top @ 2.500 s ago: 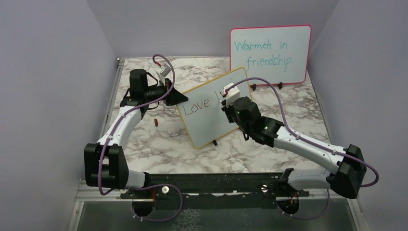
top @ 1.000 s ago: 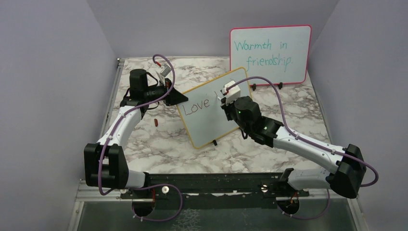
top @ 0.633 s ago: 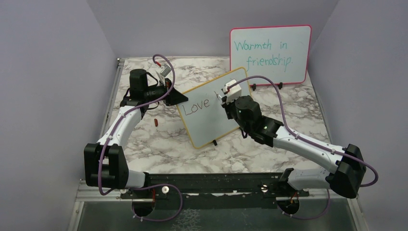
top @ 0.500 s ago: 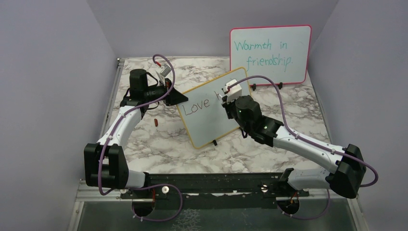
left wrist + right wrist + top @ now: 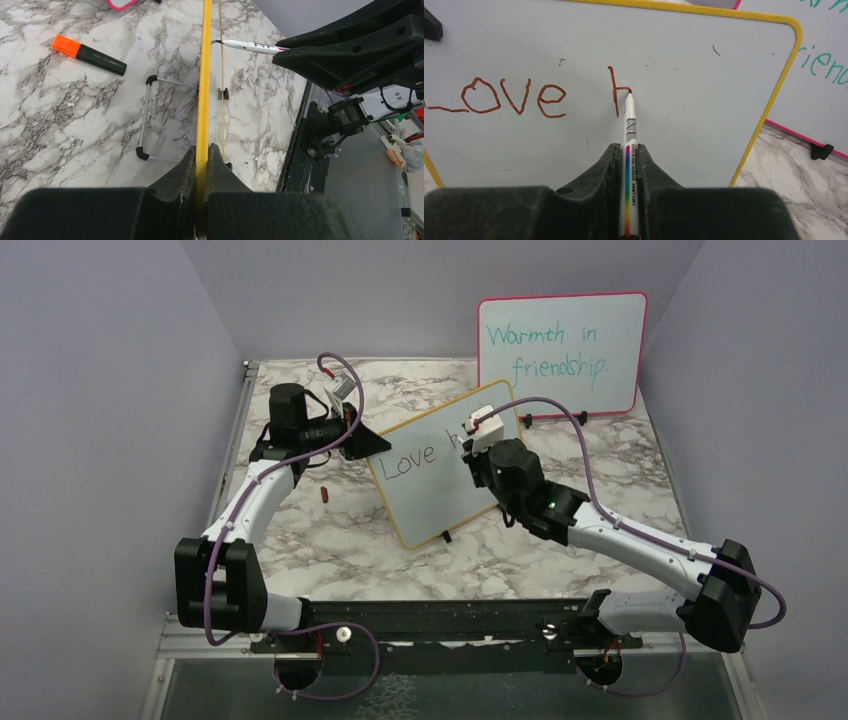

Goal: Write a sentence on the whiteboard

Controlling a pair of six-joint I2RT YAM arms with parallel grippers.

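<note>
The whiteboard [image 5: 704, 60] is yellow-framed, its sentence [image 5: 518, 111] red-brown, the marker [image 5: 630, 150] rainbow-striped, the table [image 5: 794, 200] grey-veined.

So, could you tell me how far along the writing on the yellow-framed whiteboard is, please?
Done: "Love" is written on the whiteboard. In hand: the right claw grips the marker, tip on the board, midway through the next word's first letter, while the left claw clamps the board's edge. Left: the rest of the sentence; the board's lower half is blank.

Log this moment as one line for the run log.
left gripper shut on whiteboard edge | right gripper shut on marker | marker tip touching whiteboard | sentence so far: Love, plus a partial letter
</note>
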